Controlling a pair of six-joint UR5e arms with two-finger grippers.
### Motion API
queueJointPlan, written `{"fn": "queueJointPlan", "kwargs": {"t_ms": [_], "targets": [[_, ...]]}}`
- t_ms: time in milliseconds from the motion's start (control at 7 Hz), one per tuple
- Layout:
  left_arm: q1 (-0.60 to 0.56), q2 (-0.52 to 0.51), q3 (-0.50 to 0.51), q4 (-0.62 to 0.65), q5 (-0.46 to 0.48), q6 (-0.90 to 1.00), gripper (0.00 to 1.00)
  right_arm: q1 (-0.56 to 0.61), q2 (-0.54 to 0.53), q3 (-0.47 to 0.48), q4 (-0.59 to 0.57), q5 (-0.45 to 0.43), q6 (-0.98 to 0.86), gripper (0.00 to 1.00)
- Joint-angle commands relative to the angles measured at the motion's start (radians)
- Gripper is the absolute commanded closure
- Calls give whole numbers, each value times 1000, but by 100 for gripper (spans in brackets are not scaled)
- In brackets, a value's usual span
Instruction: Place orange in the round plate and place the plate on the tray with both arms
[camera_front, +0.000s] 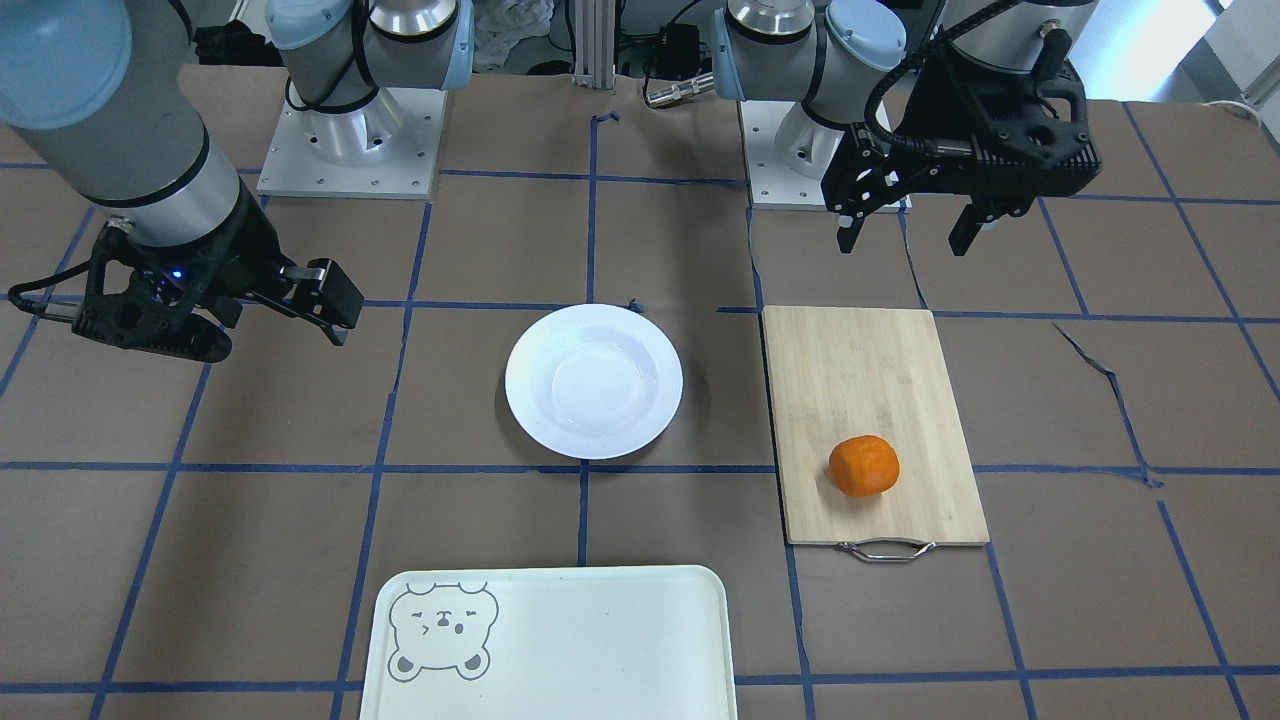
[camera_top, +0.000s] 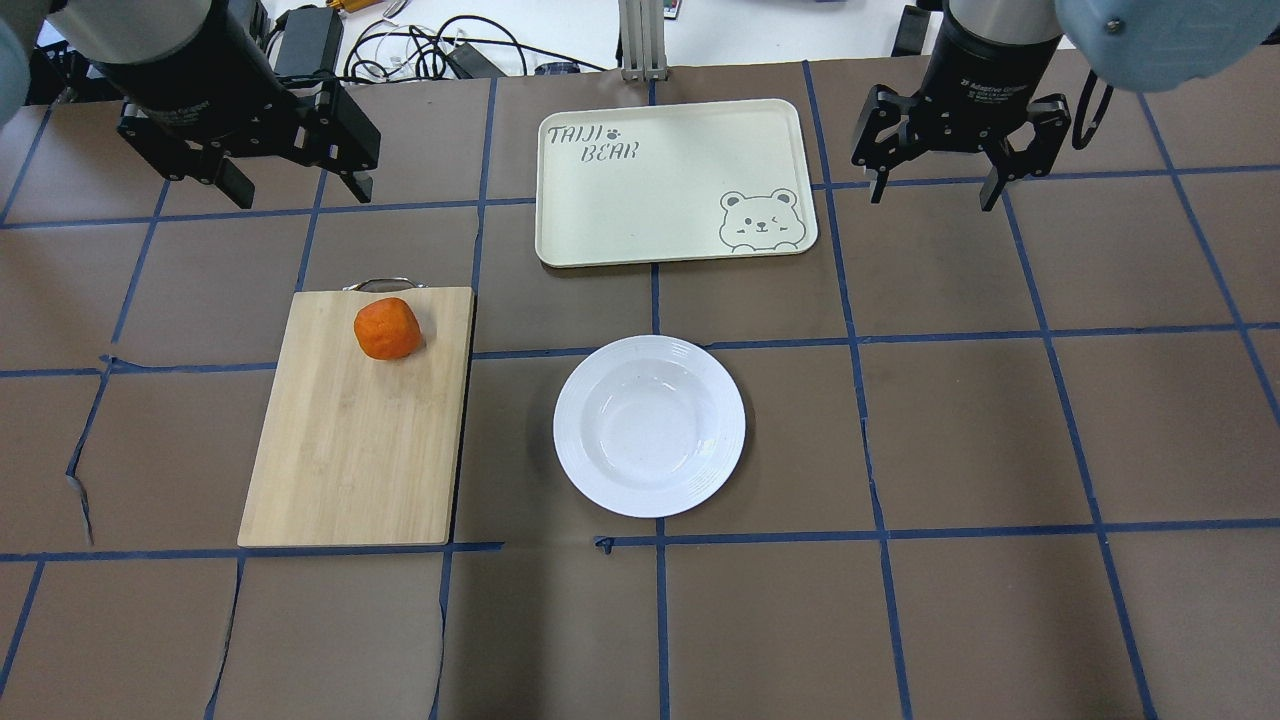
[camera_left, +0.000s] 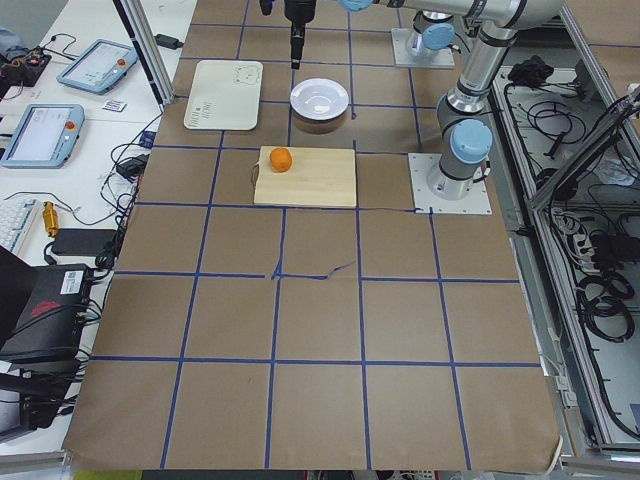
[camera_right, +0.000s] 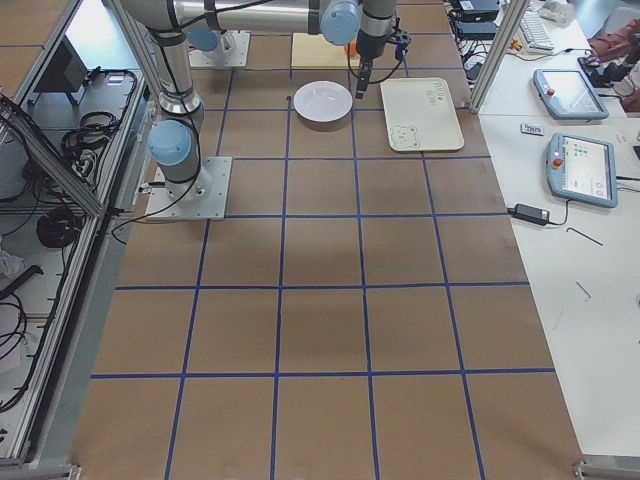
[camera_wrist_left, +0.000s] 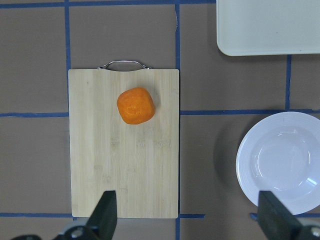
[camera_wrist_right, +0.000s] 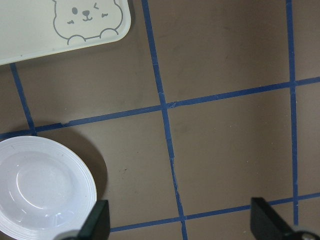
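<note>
The orange lies on a bamboo cutting board, near its handle end, and shows too in the left wrist view. An empty round plate sits at the table's centre, right of the board. Beyond it lies the tray, bare, with a bear drawing. My left gripper hangs open high above the board, holding nothing. Well off the plate and beside the tray's right end, my right gripper is open and holds nothing.
Brown paper with blue tape lines covers the table. The board's metal handle points toward the tray side. Both arm bases stand at the robot's edge. Cables and tablets lie beyond the tray's end.
</note>
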Motion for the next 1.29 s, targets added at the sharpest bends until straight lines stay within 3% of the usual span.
{"fn": "queueJointPlan", "kwargs": {"t_ms": [0,1143], "targets": [[1,2,0,-4,1,0,0,-1,0,0,4,0,0,0],[-2,8,11,-26,-1,40,0,0,0,0,6,-2,-3,0]]}}
